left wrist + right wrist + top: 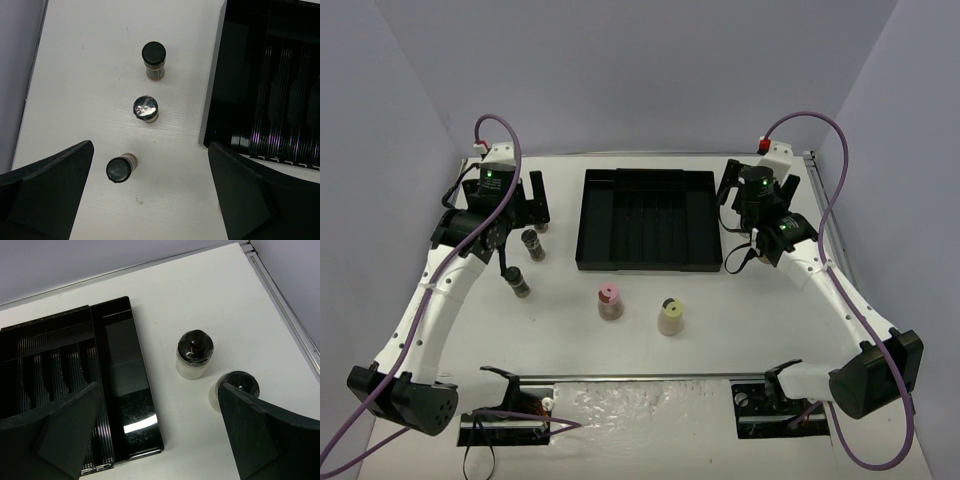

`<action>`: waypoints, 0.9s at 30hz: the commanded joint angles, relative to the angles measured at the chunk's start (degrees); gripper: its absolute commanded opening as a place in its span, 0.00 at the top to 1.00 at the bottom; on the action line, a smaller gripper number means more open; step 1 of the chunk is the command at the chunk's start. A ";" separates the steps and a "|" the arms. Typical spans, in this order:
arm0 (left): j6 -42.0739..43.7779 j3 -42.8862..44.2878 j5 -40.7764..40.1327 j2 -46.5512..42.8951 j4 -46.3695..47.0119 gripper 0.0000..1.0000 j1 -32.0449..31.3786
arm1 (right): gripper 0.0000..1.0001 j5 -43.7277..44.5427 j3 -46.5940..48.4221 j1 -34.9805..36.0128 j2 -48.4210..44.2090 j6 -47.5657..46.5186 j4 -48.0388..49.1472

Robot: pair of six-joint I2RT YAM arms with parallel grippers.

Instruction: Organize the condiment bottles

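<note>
While the pink-capped bottle point(610, 300) and the yellow-capped bottle point(671, 316) stand apart on the table point(760, 320) in front of the black ribbed tray point(647, 218), a row of three black-capped bottles point(145, 108) stands left of that tray below the left gripper point(150, 145), its fingers point(45, 190) spread wide and empty. The right gripper point(159, 387), equally wide and empty, hangs over the tray's right edge beside a pale black-capped bottle point(195, 354), one finger partly hiding a second pale bottle point(239, 384).

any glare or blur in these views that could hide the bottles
Right wrist: a bright glare patch on the black tray floor, the black-capped bottle beside it sharp. Left wrist: the middle bottle cap glints, purple streaks on the tray ribs, the fingers soft dark shapes. Top external: even light, faint shadows, nothing blurred.
</note>
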 commanded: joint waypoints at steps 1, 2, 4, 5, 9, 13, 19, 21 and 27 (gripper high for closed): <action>0.65 4.40 0.70 0.05 1.36 0.04 -0.23 | 0.03 2.25 2.99 0.48 0.05 -0.12 0.86; 0.65 4.42 0.85 0.00 1.41 0.05 -0.23 | 0.03 2.44 3.03 0.50 -0.01 -0.11 0.74; 0.67 4.49 0.92 -0.07 1.36 0.06 -0.23 | 0.04 2.83 3.03 0.57 -0.23 -0.02 0.52; 0.74 4.50 0.95 -0.07 1.43 0.07 -0.23 | 0.05 3.12 3.02 0.57 -0.32 0.07 0.40; 0.68 4.67 1.25 0.07 1.34 0.09 -0.23 | 0.06 5.37 2.58 0.57 -0.93 0.52 -0.57; 0.65 4.50 1.35 -0.07 1.42 0.09 -0.23 | 0.05 6.31 1.91 0.57 -1.27 0.74 -1.04; 0.74 4.32 1.36 -0.08 1.69 0.08 -0.23 | 0.04 9.52 1.34 0.56 -2.10 1.22 -2.05; 0.74 4.29 1.36 -0.19 1.70 0.08 -0.23 | 0.04 10.94 1.15 0.48 -2.50 1.52 -2.43; 0.83 4.23 1.35 -0.16 1.62 0.07 -0.23 | 0.02 16.29 1.27 0.17 -2.68 2.17 -4.38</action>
